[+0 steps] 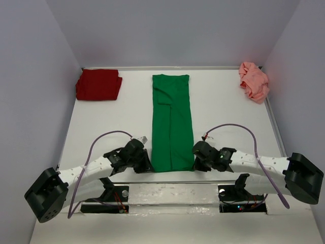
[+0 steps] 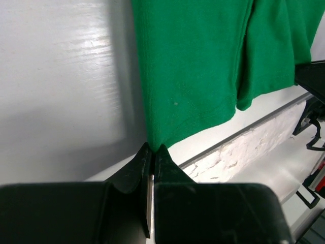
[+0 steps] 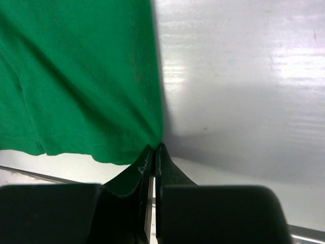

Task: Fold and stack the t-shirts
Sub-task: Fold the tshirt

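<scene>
Since the left end effector point(image 2: 153, 148) and right end effector point(image 3: 154, 147) each pinch a green shirt point(image 1: 172, 122) corner, raise both level, hem taut.

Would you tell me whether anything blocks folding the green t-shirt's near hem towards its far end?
Nothing visible does. The left pincer and right pincer grip the green t-shirt at its near corners; the red t-shirt and pink t-shirt lie aside in the far corners.
</scene>
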Available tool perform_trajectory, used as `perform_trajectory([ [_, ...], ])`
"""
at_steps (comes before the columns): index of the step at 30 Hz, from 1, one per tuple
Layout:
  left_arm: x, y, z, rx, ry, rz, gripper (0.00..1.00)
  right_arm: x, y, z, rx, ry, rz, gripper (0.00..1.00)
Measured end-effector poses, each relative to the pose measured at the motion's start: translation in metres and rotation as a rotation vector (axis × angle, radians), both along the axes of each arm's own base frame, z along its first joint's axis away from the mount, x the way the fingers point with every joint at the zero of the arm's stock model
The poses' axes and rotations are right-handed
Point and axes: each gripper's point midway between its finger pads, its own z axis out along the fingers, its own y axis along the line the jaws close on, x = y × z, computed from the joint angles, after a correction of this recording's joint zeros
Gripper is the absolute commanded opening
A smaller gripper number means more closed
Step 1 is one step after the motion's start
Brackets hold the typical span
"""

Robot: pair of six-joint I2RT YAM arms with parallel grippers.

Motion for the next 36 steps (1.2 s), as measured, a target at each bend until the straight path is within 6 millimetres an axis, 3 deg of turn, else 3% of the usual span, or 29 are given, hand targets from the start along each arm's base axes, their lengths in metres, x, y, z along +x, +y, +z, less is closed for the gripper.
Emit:
perform_trajectory([
  [6,-0.005,-0.004,0.011,-0.028,-0.032,-0.015,0.0,-0.008,-0.014,0.004,-0.056,-0.01,-0.005,0.0],
  [16,-0.001,-0.007,0.032,-0.017,-0.08,0.0,0.0,-0.003,-0.026,0.021,-0.118,-0.058,-0.036,0.0],
  [25,0.001,-0.008,0.024,0.032,-0.055,-0.006,0.0,-0.002,-0.028,0.02,-0.154,-0.065,-0.011,0.0],
  [31,0.011,-0.015,0.037,0.049,-0.089,-0.01,0.0,0.008,-0.026,0.034,-0.187,-0.111,0.021,0.0],
  [36,0.033,-0.018,0.062,0.093,-0.169,0.005,0.0,0.027,-0.021,0.053,-0.259,-0.172,0.063,0.0],
])
